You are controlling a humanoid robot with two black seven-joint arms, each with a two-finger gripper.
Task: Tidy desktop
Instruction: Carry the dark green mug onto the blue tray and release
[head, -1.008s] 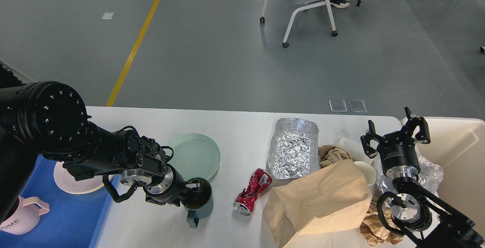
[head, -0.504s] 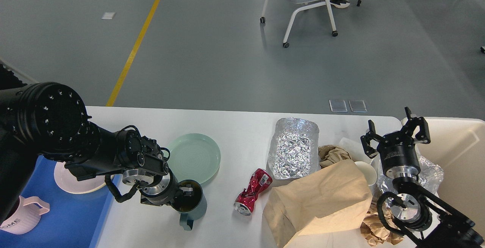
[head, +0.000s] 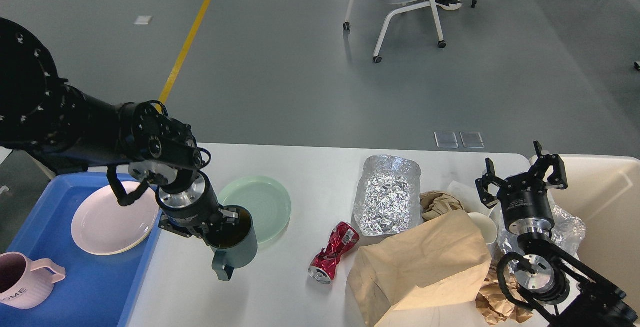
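the white tabletop (head: 310, 167) fills the lower half of the view, with a blue tray (head: 100, 287) against its left edge and a beige bin (head: 607, 192) at its right end. the left gripper (head: 227, 222) has its jaws clenched on the rim of a dark teal mug (head: 235, 249), one finger inside the cup, the mug tilted with its handle pointing down. just behind the mug lies a pale green plate (head: 262, 204), partly hidden by it. in the tray sit a pinkish-white plate (head: 107, 224) and a pink mug (head: 22, 282) near the front corner. mid-table, a crushed red can (head: 332, 253) lies on its side, with a crumpled foil tray (head: 387, 194) beyond it. a brown paper bag (head: 425, 264) lies to the right, overlapping crumpled brown paper (head: 440, 202) and a white cup (head: 484, 227). the right gripper (head: 522, 174) points up over that clutter, jaws released and grasping nothing; clear plastic wrap (head: 567, 227) bunches beside its wrist.
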